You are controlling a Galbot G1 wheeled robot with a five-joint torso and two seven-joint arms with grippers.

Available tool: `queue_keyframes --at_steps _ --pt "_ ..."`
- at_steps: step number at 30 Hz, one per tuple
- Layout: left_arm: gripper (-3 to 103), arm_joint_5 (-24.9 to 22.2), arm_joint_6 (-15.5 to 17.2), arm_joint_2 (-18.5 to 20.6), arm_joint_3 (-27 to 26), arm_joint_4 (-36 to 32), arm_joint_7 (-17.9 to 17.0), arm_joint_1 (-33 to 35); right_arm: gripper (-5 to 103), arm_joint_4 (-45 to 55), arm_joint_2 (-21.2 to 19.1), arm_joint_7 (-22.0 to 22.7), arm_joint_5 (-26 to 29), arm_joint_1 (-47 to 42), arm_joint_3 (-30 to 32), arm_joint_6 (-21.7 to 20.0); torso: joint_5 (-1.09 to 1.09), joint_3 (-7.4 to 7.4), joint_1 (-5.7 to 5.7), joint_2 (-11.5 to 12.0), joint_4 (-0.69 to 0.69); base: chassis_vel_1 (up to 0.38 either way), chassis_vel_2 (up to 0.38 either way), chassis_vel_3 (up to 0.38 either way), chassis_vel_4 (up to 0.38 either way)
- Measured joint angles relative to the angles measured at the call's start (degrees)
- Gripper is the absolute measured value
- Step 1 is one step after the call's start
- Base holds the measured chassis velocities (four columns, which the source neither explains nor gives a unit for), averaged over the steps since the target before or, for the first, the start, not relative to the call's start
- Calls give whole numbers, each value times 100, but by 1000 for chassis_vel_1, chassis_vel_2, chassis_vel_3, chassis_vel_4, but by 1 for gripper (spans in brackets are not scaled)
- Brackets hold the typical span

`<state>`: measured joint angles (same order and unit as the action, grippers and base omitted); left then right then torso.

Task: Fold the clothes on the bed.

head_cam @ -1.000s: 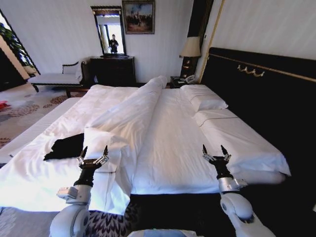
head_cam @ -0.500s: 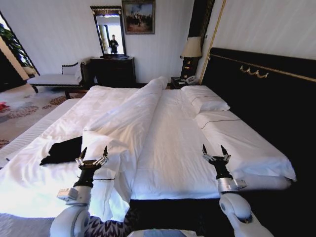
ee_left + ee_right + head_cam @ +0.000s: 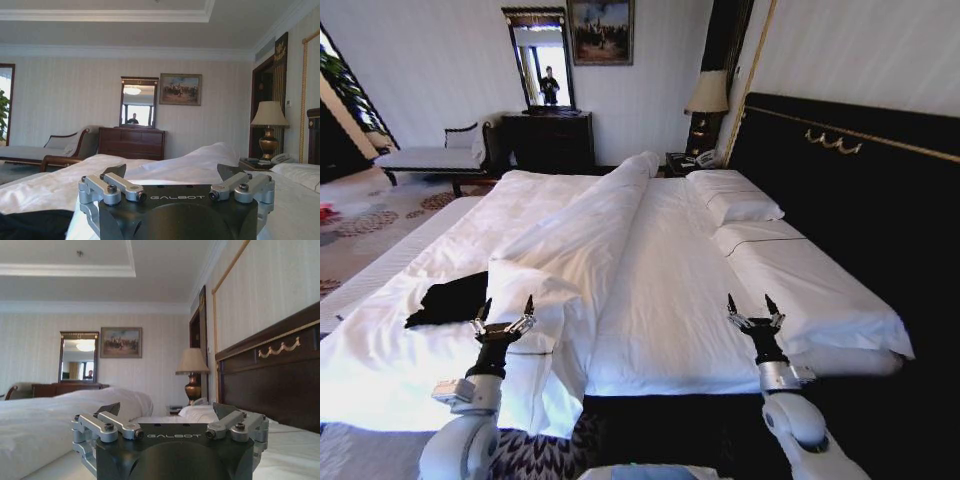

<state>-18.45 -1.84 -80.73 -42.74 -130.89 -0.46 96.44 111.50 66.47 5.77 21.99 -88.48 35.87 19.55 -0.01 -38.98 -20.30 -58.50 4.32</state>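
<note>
The left gripper is raised at the near edge of the bed, fingers spread wide and holding nothing, just in front of a folded-back corner of the white duvet. The right gripper, likewise wide apart and empty, is raised over the bed's near edge on the headboard side. Just beyond the left gripper and to its left, the black T-shirt lies crumpled on the bed's white cover, near the side farthest from the dark headboard. Farther up the bed, the duvet runs in a long bunched ridge along the middle, with two pillows against the headboard. Past the bed's far end stand a bedside lamp, a dark dresser under a mirror, and a pale chaise bench along the far wall.
</note>
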Motion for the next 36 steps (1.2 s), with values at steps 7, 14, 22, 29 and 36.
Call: queue_keyframes --at_steps 7,14,22,29,36 --pt "100 -7 0 -16 -47 -91 -11 30 100 -98 75 -74 -128 45 -10 187 1 3 6 -3 2 115 -120 -148 105" --pt "100 -16 -16 -142 -77 -295 -25 111 100 -44 74 -104 -443 -28 19 200 1 -2 -5 2 -1 0 0 0 0" --pt "100 9 -58 -217 -73 -265 -78 180 100 -122 272 -121 -671 -118 49 295 1 1 1 0 1 30 23 -30 -22" --pt "100 27 -76 -268 -53 -360 -84 246 100 -199 370 -129 -745 -141 47 362 1 0 1 0 0 151 147 -146 -145" --pt "100 5 -81 -214 -62 -414 -89 269 100 -264 444 -168 -795 -144 47 425 0 0 0 0 0 211 294 -202 -303"
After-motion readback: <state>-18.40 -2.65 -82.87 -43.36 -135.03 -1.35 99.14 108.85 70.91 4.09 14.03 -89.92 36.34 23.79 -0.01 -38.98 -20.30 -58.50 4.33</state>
